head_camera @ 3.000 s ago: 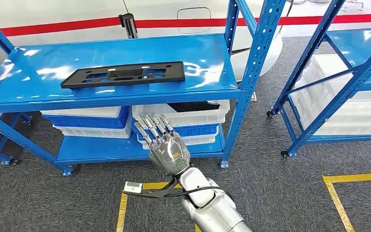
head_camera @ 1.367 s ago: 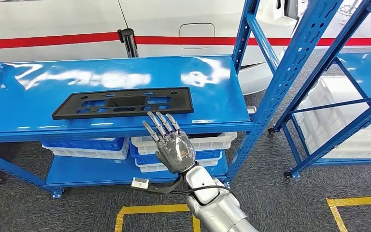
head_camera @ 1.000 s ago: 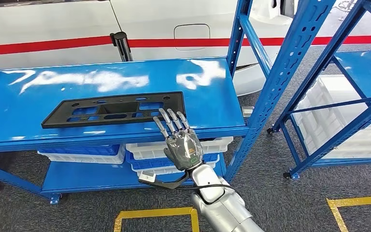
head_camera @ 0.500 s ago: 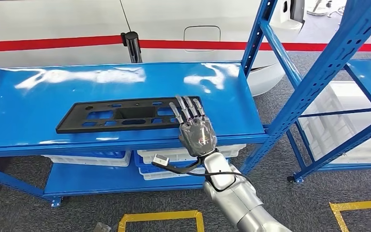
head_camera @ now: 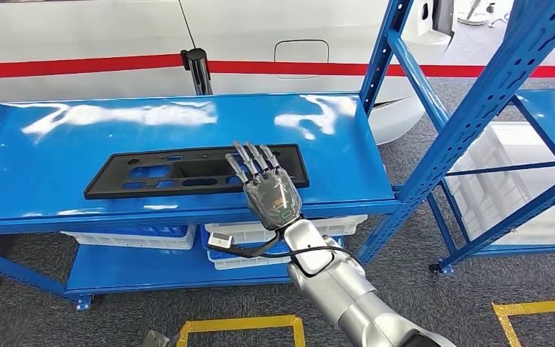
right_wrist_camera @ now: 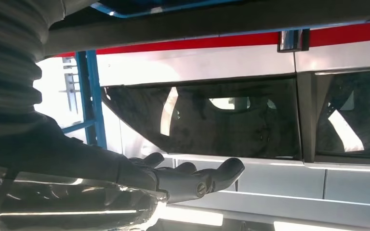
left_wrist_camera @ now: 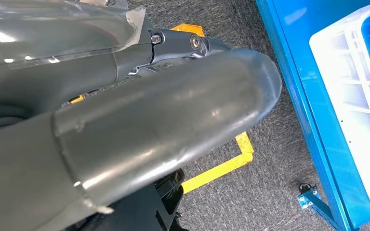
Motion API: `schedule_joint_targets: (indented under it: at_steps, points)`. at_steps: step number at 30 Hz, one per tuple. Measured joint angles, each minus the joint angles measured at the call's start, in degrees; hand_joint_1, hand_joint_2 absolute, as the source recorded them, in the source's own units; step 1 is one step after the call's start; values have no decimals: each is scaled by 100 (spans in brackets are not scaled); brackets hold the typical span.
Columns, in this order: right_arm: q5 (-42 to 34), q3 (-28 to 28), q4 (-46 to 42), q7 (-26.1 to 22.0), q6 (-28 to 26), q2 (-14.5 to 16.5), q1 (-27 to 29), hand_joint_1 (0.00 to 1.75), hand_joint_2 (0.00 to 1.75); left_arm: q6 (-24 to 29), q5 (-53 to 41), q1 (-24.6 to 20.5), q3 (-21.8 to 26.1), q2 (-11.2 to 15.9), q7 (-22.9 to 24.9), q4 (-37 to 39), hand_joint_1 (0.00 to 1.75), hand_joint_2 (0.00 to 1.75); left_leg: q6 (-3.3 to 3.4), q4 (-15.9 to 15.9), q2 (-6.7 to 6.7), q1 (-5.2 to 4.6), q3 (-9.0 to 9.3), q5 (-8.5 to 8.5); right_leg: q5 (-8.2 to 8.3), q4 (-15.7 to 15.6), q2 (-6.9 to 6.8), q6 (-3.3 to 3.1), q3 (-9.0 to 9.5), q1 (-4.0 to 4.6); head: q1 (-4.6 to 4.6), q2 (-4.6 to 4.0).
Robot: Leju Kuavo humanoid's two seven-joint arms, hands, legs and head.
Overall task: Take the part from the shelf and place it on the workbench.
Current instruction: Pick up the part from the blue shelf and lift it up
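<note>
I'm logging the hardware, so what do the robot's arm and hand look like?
The right arm is glossy silver with rounded segments. A black cable loops at the wrist, ending at a small white camera. The right hand has a metallic grey back with a small green marking and slim silver-grey fingers.

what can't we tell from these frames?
- Head view: right hand covers part of the black part; contact unclear.
- Head view: top shelf hides most of the white crates.
- Left wrist view: the left hand's own grey fingers block much of the view; state unknown.

part (head_camera: 188,172) black | shelf (head_camera: 43,181) glossy blue | crates (head_camera: 347,225) white | floor tape (head_camera: 246,323) yellow
</note>
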Motion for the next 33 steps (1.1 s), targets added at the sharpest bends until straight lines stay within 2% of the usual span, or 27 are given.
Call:
schedule_joint_targets:
  at_steps: [7, 13, 20, 33]
  points:
    - [-109, 74, 254, -42, -1, 58, -89, 0, 175, 25, 47, 0, 2, 0, -4, 0, 0, 0, -2, -3, 3, 17, -1, -1, -2, 2, 0, -2, -1, 24, 0, -1]
    - [-144, 227, 782, 39, -2, 226, -262, 0, 175, 44, 80, 0, 7, 0, -20, 0, 0, 0, -2, -3, 4, 23, -1, -1, -2, 2, 0, -3, -1, 29, 2, -1]
    - [28, 285, 1405, 553, -31, 378, -561, 0, 175, 21, 88, -2, 2, -1, -49, 0, 0, 0, -2, -2, 4, 23, 2, -1, -3, 1, 0, -4, -22, 28, 1, 0]
    - [43, 327, 1953, 1310, -44, 259, -927, 0, 175, -77, 38, -53, -84, -33, 50, 0, 0, 0, -2, -2, 5, 23, 13, -2, -5, 1, 1, -5, -36, 28, 0, 0]
